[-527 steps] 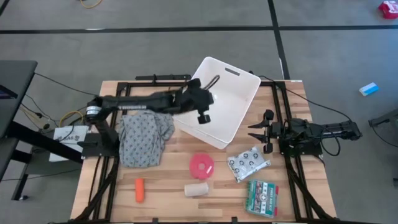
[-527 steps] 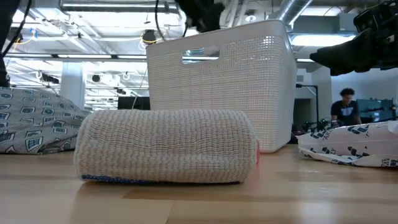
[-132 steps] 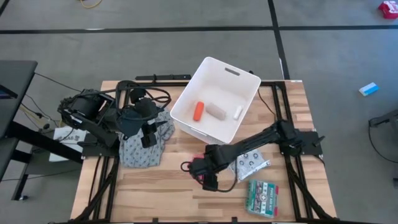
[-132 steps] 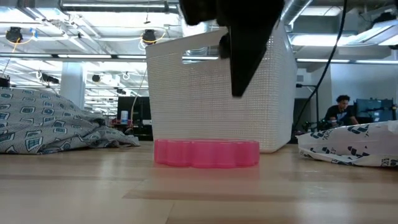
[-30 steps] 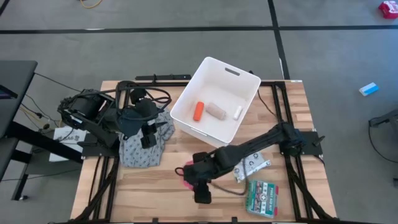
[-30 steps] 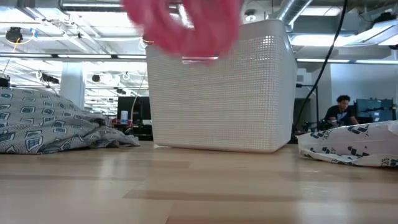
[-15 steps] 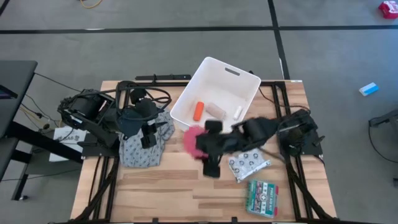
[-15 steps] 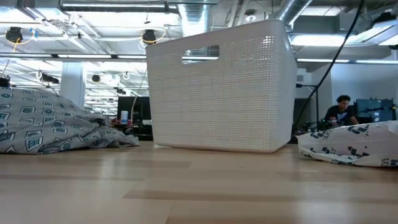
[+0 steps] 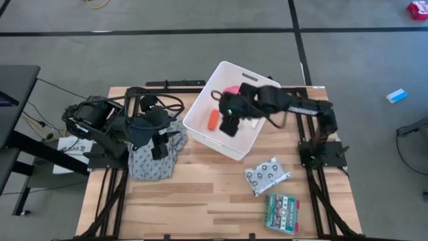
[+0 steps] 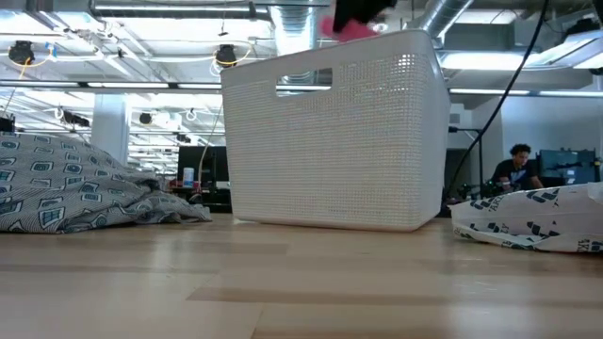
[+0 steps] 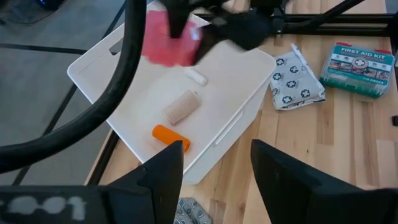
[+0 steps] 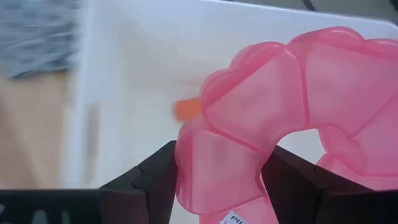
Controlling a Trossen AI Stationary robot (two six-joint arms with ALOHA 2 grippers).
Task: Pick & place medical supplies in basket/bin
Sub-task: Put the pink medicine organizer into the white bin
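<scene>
At the left, the left gripper [image 9: 159,142] rests over the grey cloth [image 9: 152,155], fingers parted and empty. Right of it, the right gripper [image 9: 226,100] grasps the pink disc [image 12: 280,118] above the white bin [image 9: 262,84], which holds the orange cylinder [image 9: 212,119].

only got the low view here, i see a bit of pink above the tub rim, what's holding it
Observer: The right gripper has its jaws shut on the pink round disc, held above the white tub.
Operator: anything in the tub already
Observer: Yes, an orange cylinder, a beige gauze roll and a white tube lie on its floor.
Operator: whats left on the table
Observer: The clear spotted packet and the green-red printed box, both on the wood between the tub and the table's near edge.
Operator: left arm?
Observer: The left gripper waits over the grey patterned cloth, jaws open.
</scene>
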